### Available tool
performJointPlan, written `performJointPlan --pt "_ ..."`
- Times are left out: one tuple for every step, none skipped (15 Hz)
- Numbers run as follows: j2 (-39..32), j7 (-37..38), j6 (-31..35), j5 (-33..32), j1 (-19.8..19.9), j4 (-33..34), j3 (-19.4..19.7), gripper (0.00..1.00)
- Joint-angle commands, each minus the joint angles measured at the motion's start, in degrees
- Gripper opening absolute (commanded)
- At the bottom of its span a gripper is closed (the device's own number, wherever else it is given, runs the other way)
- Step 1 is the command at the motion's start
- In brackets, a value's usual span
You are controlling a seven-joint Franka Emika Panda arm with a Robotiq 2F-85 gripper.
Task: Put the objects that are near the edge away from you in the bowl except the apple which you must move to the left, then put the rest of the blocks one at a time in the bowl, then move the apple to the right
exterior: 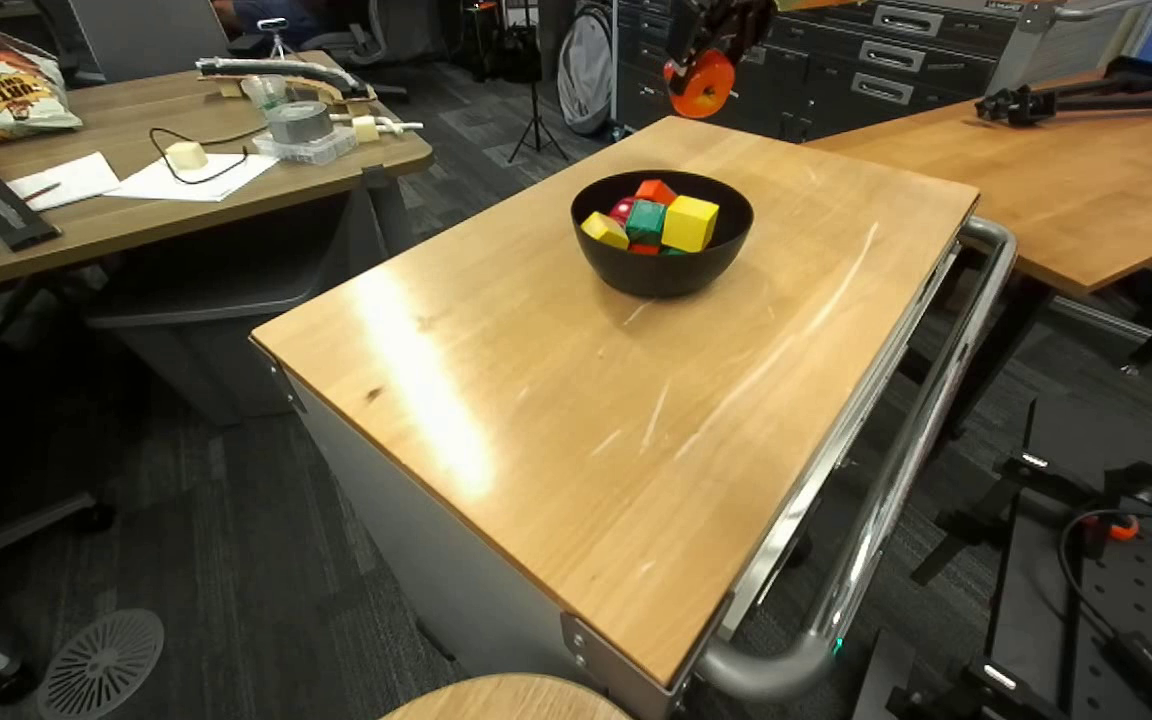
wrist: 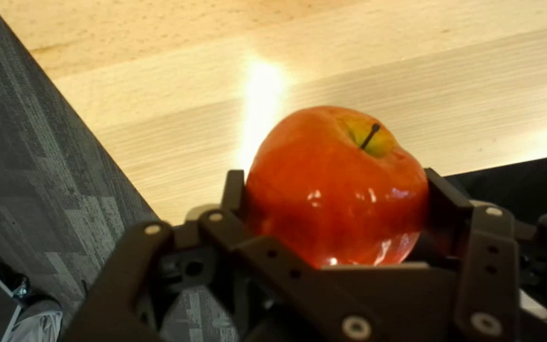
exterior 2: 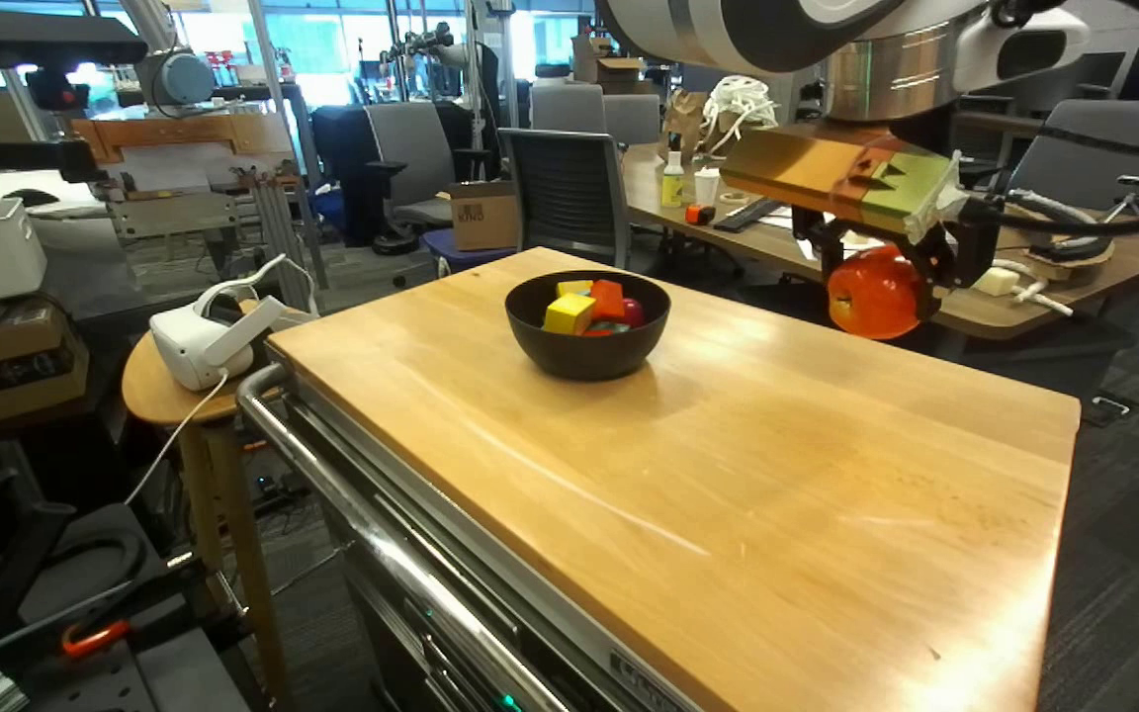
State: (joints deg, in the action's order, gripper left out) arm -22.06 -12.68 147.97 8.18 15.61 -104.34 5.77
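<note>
Close to one corner of the wooden table (exterior: 556, 420), and higher than its top, your gripper (wrist: 337, 187) holds the apple (exterior 2: 871, 297). In the wrist view you can see how the two dark fingers (wrist: 233, 190) touch it from opposite sides, so the jaws stand as far apart as the apple is broad. Its short dark stem (wrist: 371, 135) points toward the upper right of that view. This corner belongs to the edge which lies opposite the metal handle (exterior: 923, 432). Whether the apple is over the wood or slightly past the border, you cannot tell with certainty.

Around the middle of the table, apart from all its edges, your black bowl (exterior: 661, 278) stands upright. Inside it, in an exterior view, you find a yellow cube (exterior: 691, 222) just beside a green cube (exterior: 647, 220), and a red-orange block (exterior: 655, 190) behind them. A second yellow block (exterior: 604, 231) sits tilted near the bowl's wall, and a dark red toy fruit (exterior: 622, 210) shows only a shiny part between its neighbours. Deeper in the bowl you notice another red-orange piece (exterior: 644, 249) and another green piece (exterior: 674, 252), both mostly hidden from you.

By a corner at the handle's end, a round stool (exterior 2: 156, 396) carries a white headset (exterior 2: 196, 346).
</note>
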Motion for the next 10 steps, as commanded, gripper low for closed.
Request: performJointPlan --pt "3.03 1.39 -1.97 -2.05 -0.85 -3.88 0.65 0.60" --pt "3.07 1.20 -2.57 -2.13 -0.90 -4.40 0.48 0.60" --pt "2.96 1.11 -3.42 -2.22 -1.01 -4.74 0.37 0.60" --pt "2.84 1.12 -4.09 -2.21 -1.13 -4.96 0.31 0.60" --pt "2.73 1.16 -4.59 -2.12 -1.25 -5.12 0.29 0.60" --pt "2.68 1.20 -5.03 -2.15 -1.37 -5.21 0.34 0.60" --pt "2.65 1.25 -5.38 -2.11 -1.44 -5.24 0.37 0.60" --pt "2.64 1.29 -5.69 -2.24 -1.56 -5.28 0.45 0.60" --pt "2.63 1.46 -5.95 -2.55 -1.69 -5.32 0.64 0.60" --pt "2.63 1.50 -6.11 -2.68 -1.73 -5.38 0.70 0.60"
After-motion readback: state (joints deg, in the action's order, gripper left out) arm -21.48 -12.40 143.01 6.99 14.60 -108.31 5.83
